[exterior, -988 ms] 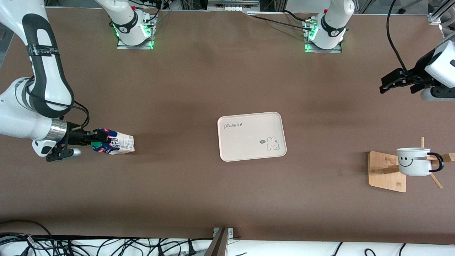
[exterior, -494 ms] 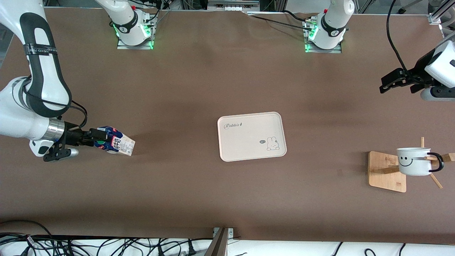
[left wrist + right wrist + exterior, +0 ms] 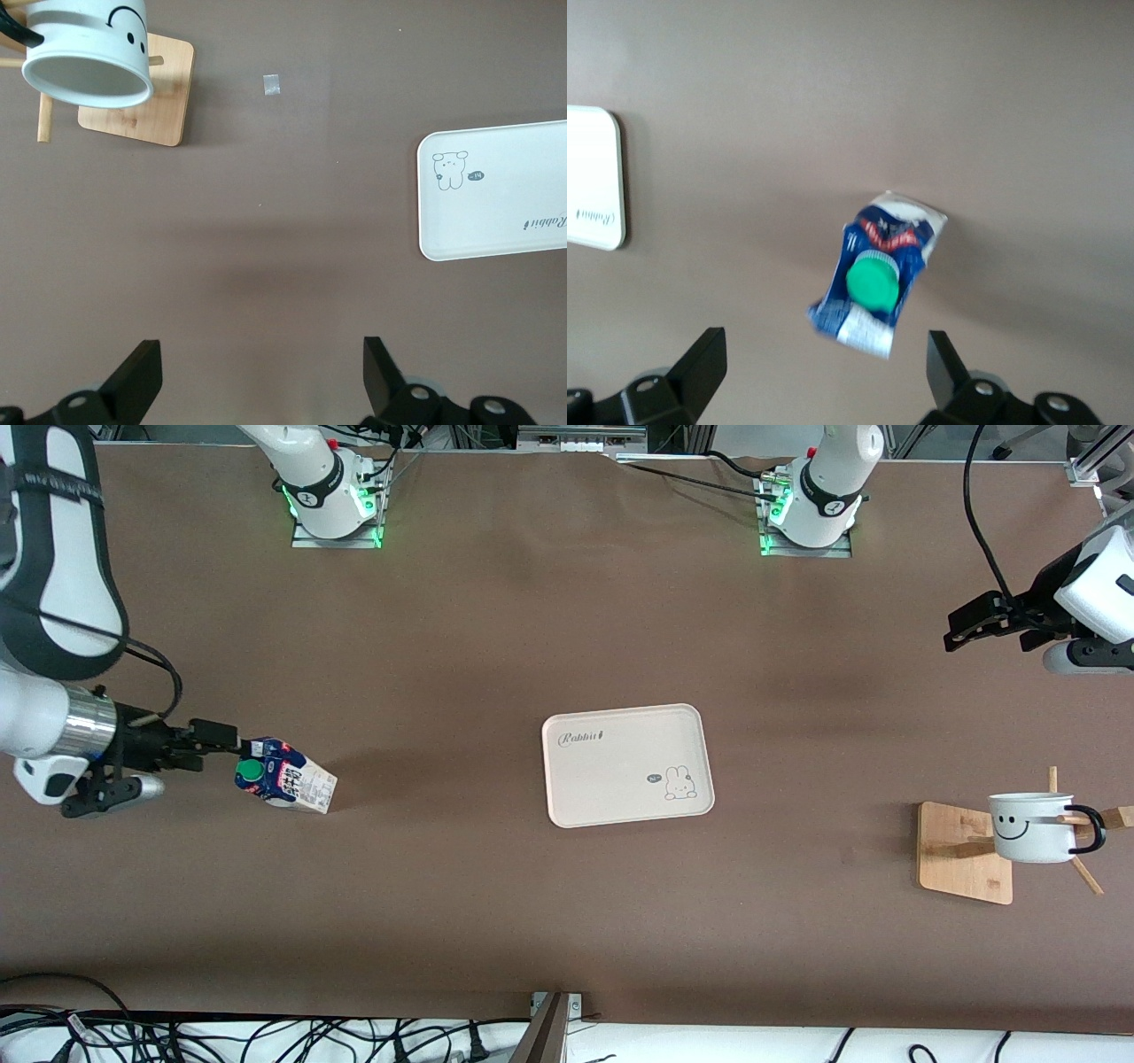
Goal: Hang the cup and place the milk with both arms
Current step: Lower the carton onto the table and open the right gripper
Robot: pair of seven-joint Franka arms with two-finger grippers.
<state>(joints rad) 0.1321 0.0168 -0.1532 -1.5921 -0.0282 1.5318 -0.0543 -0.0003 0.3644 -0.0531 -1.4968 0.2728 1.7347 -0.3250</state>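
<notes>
On tray [image 3: 620, 731] nothing; milk [image 3: 285, 778] on table, cup [image 3: 1032, 828] on rack [image 3: 964, 865].

The word "Rabbit" is read in dark script near one corner of the pale cream rectangular tray [image 3: 626, 764]; a small rabbit drawing and a dark oval mark, not legible, are printed toward its other end. Dense black-and-white print is seen on the dark blue gable-top milk carton [image 3: 285, 784], but it cannot be read.

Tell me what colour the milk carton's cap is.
Green; the cap shows best in the right wrist view.
</notes>
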